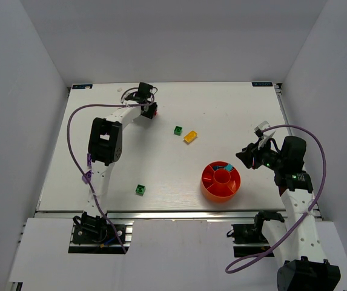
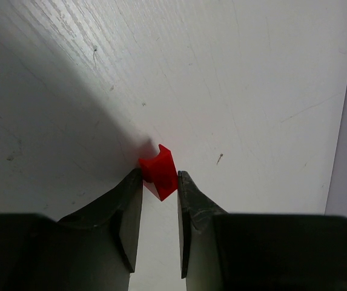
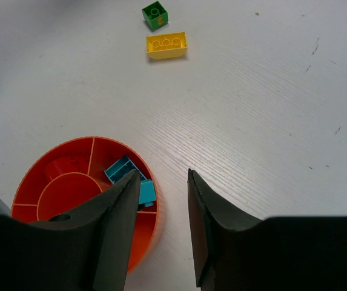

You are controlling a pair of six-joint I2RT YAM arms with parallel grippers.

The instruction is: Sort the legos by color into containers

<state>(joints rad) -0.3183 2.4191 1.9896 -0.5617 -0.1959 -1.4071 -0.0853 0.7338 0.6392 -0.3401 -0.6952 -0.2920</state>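
Observation:
My left gripper (image 1: 151, 111) is a little left of centre, toward the back of the table, shut on a small red lego (image 1: 154, 113). In the left wrist view the red lego (image 2: 159, 171) sits tilted, pinched between the two fingertips just above the white table. My right gripper (image 1: 246, 156) is open and empty, hovering just right of the round orange tray (image 1: 220, 193). In the right wrist view the tray (image 3: 109, 151) holds two cyan legos (image 3: 120, 168) in one wedge, partly hidden by my left finger (image 3: 115, 224). A green lego (image 1: 178, 130) and a yellow lego (image 1: 190, 136) lie mid-table.
Another green lego (image 1: 140, 190) lies near the front left of the table. The green lego (image 3: 155, 15) and the yellow lego (image 3: 167, 45) show far ahead in the right wrist view. White walls enclose the table on three sides.

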